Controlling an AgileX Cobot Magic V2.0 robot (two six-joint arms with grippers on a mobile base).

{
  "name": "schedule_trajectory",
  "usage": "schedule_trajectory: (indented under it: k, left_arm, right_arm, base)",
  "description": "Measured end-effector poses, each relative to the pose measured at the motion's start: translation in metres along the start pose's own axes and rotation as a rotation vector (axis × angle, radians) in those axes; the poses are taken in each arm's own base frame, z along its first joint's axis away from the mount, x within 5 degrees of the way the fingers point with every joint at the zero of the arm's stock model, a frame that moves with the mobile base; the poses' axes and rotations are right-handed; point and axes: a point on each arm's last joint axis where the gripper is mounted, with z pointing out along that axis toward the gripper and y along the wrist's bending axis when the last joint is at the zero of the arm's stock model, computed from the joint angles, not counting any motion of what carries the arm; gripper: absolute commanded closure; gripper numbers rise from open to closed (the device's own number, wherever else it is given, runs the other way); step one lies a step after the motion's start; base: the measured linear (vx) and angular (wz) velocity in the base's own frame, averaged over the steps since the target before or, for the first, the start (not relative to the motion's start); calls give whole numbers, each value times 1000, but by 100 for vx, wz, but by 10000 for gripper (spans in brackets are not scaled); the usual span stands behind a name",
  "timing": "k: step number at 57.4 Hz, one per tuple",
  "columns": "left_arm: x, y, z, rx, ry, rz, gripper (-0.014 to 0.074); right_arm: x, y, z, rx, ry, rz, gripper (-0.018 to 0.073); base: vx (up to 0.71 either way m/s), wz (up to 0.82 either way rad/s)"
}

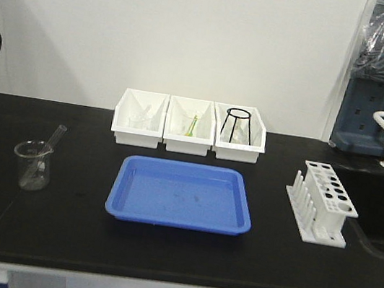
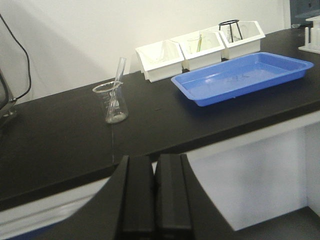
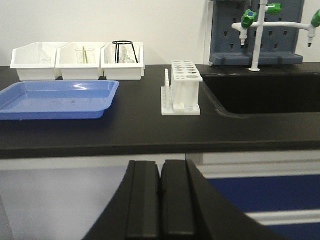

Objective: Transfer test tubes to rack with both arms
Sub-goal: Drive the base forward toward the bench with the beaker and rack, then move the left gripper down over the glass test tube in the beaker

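tubes point(image 1: 57, 134): apparently 1, in beaker point(image 1: 32, 166) | racks point(image 1: 330, 193): 1 | left pincer point(image 2: 154, 164), right pincer point(image 3: 160, 166): closed

Soft, even room light, mild grain throughout. White glare streaks the blue tray point(image 3: 85, 87) ahead-left of the right claw point(image 3: 160, 210); it and the left claw point(image 2: 155, 205) loom dark, slightly blurred.

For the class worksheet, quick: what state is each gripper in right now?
Left gripper: closed, holding nothing.
Right gripper: closed, holding nothing.

white rack point(image 1: 320, 202), blue tray point(image 1: 181, 195), black bench point(image 1: 54, 232)
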Motion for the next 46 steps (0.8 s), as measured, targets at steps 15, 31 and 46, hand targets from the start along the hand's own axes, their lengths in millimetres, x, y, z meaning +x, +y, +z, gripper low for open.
schedule_trajectory:
  k: [15,31,46]
  left_arm:
    - [0,0,0,0,0,0,617]
    - [0,0,0,0,0,0,617]
    - [0,0,0,0,0,0,617]
  right_arm:
    - [0,0,0,0,0,0,566]
    - [0,0,0,0,0,0,566]
    - [0,0,0,0,0,0,566]
  base:
    - [41,7]
    - [41,9]
    - [36,3]
